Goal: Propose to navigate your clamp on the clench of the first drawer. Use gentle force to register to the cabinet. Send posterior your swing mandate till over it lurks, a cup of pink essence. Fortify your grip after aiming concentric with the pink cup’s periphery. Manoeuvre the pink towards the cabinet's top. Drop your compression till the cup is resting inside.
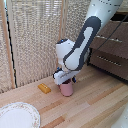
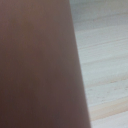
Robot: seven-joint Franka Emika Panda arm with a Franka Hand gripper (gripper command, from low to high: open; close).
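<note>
The pink cup (image 1: 66,89) stands upright on the light wooden table, near the middle of the exterior view. My clamp (image 1: 64,80) comes straight down onto its rim, with the dark fingers at the cup's mouth. How wide the fingers stand is hidden by the white hand. In the wrist view a blurred brownish-pink surface (image 2: 35,65), very close, fills most of the picture. The cabinet (image 1: 114,52) stands at the exterior view's right, apart from the clamp. Its first drawer (image 1: 118,32) shows as a dark brown front; the clench is a light metal bar across it. The arm partly hides the cabinet's top.
A small yellow block (image 1: 45,88) lies on the table just beside the cup, toward the exterior view's left. A white patterned plate (image 1: 17,116) sits at the front left corner. A pale slatted screen (image 1: 35,40) stands behind the table.
</note>
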